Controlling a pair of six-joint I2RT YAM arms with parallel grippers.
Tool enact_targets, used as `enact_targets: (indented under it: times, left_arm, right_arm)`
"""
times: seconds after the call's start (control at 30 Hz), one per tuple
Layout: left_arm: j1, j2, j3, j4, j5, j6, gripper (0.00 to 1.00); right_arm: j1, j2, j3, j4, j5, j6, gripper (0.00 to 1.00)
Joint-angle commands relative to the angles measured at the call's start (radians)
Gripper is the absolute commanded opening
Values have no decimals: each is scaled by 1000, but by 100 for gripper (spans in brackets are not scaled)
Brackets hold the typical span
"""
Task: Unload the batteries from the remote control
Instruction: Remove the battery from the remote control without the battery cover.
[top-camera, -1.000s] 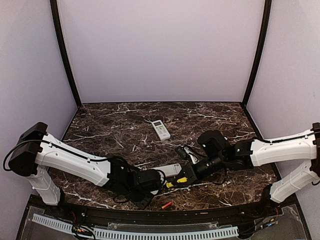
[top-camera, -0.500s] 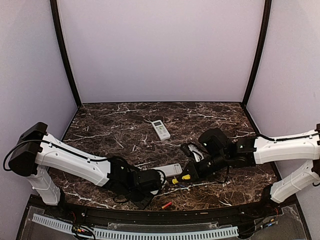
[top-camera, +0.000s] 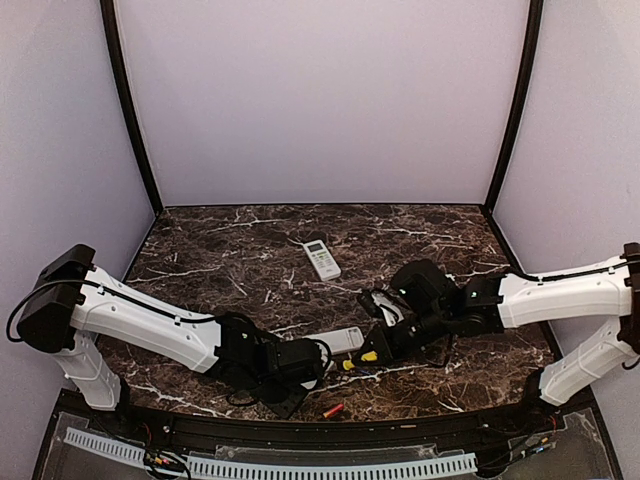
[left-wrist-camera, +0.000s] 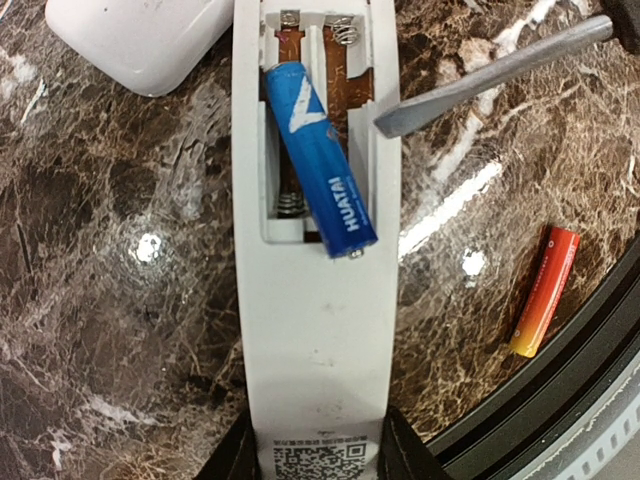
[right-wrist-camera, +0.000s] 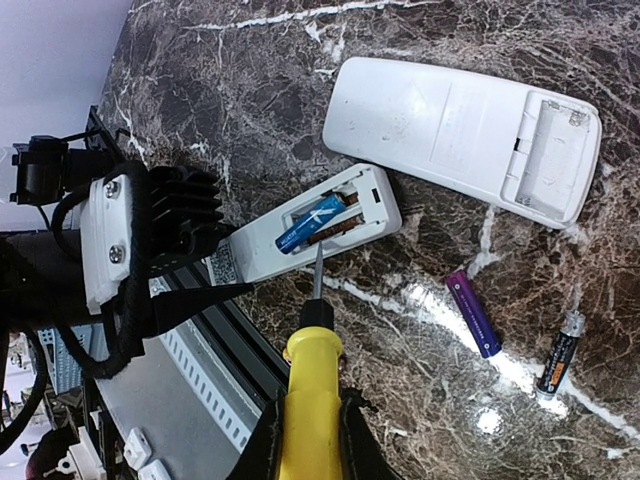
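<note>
**Blue battery askew in the open remote, three more loose on the marble**

The tabletop (top-camera: 220, 250) is glossy dark-brown marble with white veins. The remote control (left-wrist-camera: 318, 340) is a slim bar of white plastic lying back up. The left fingers (left-wrist-camera: 240, 462) are clamped on its QR-code end, and its long axis runs straight away from them.

Its rectangular battery bay (left-wrist-camera: 350, 80) is uncovered at the far end and shows coil springs and copper-coloured strips. One blue battery (left-wrist-camera: 318, 160), a smooth cylinder with white lettering, lies in the bay. It slants across the remote's axis. Its far end sits in one slot, while the near end, tipped with a small metal nub, rides up over the bay's edge.

The right fingers (right-wrist-camera: 352, 445) are closed on the yellow-handled screwdriver (right-wrist-camera: 310, 370). Its flat grey blade (left-wrist-camera: 480, 80) points at the bay's side wall, but whether it makes contact cannot be told.

A red-orange battery (left-wrist-camera: 545, 290) lies slanted on the tabletop beside the remote, near the black front edge.

In the right wrist view a purple battery (right-wrist-camera: 472, 315) and a black battery (right-wrist-camera: 560, 355) lie near each other without touching. Both are just beside a larger white remote (right-wrist-camera: 450, 125), which is rounded, lies back up and also has its bay uncovered.

A third remote (top-camera: 321, 258) lies face up farther back.
</note>
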Motion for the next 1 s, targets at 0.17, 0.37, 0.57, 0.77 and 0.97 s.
enact_targets:
  times: [0.17, 0.37, 0.57, 0.77, 0.97]
  left_arm:
    - [2, 2, 6, -53, -33, -1, 29]
    - [1, 2, 6, -51, -33, -1, 29]
    - [1, 2, 6, -50, -32, -1, 28]
    - [1, -1, 9, -52, -33, 0, 28]
    - [1, -3, 9, -51, -33, 1, 28]
  right_arm:
    - [-4, 37, 26, 57, 12, -16, 0]
    - [5, 71, 53, -1, 66, -34, 0]
    - [17, 108, 48, 47, 90, -17, 0]
    - [17, 90, 17, 143, 80, 41, 0]
    - [16, 65, -37, 260, 78, 104, 0]
